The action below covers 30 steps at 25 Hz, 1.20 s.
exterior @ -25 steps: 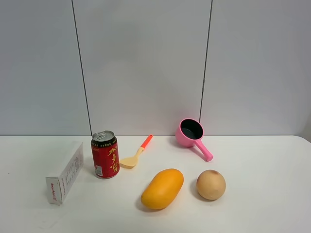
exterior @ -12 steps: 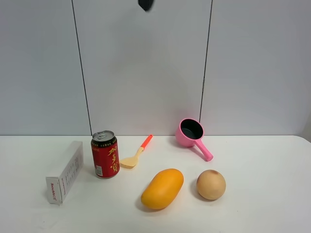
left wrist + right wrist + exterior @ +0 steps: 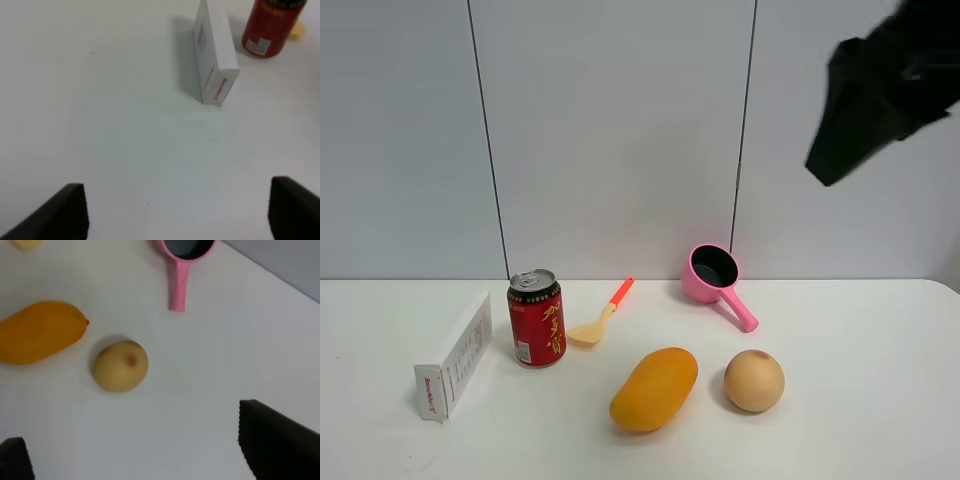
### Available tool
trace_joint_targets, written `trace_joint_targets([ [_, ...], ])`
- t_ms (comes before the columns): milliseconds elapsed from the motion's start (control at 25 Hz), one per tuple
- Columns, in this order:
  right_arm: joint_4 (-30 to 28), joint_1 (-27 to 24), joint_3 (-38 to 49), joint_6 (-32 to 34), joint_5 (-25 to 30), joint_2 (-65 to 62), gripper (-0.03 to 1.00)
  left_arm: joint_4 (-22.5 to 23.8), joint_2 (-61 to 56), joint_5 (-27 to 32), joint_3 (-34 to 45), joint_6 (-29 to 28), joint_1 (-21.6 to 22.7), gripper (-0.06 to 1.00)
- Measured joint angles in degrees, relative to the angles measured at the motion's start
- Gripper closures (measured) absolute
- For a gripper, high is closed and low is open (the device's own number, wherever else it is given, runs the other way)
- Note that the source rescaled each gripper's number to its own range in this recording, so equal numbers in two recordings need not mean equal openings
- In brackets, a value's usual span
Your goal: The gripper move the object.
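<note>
While the right gripper (image 3: 880, 95) hangs high in the upper right of the high view, well above the desk (image 3: 880, 430), the box (image 3: 455, 355) lies at the desk's left end, just beside the can (image 3: 537, 318) and not touching it. Left gripper (image 3: 177, 220): jaws wide apart, nothing between them, box ahead of them and well apart. Right gripper, wrist view (image 3: 150, 455): jaws also apart, empty, over bare desk near the peach (image 3: 120, 365). Mango (image 3: 654, 389) sits front-centre, peach just to its right w/ a gap. Pink pot (image 3: 716, 278) stands behind the peach, handle pointing toward the front right. Spatula (image 3: 600, 316) lies between can and pot, orange handle toward the wall.
</note>
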Motion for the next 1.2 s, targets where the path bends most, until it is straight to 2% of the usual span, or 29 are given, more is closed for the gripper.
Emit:
trace_joint_targets([
  [120, 2.49, -5.33, 8.09, 1.15, -1.46, -8.62, 0.19, 0.00, 0.00, 0.00, 0.00, 0.00, 0.00, -0.06],
  [280, 2.98, -15.50, 16.99, 4.19, -2.12, -19.90, 0.19, 0.00, 0.00, 0.00, 0.00, 0.00, 0.00, -0.06],
  [440, 2.98, -25.55, 23.83, 6.84, -2.63, -31.76, 0.19, 0.00, 0.00, 0.00, 0.00, 0.00, 0.00, -0.06],
  [560, 3.73, -30.66, 28.21, 8.29, -3.21, -39.89, 0.19, 0.00, 0.00, 0.00, 0.00, 0.00, 0.00, -0.06],
  [840, 5.85, -32.38, 34.65, 9.96, -2.10, -52.46, 0.19, 0.00, 0.00, 0.00, 0.00, 0.00, 0.00, -0.06],
  [1200, 2.08, -32.38, 36.98, 10.00, 2.63, -60.44, 0.19, 0.00, 0.00, 0.00, 0.00, 0.00, 0.00, -0.06],
])
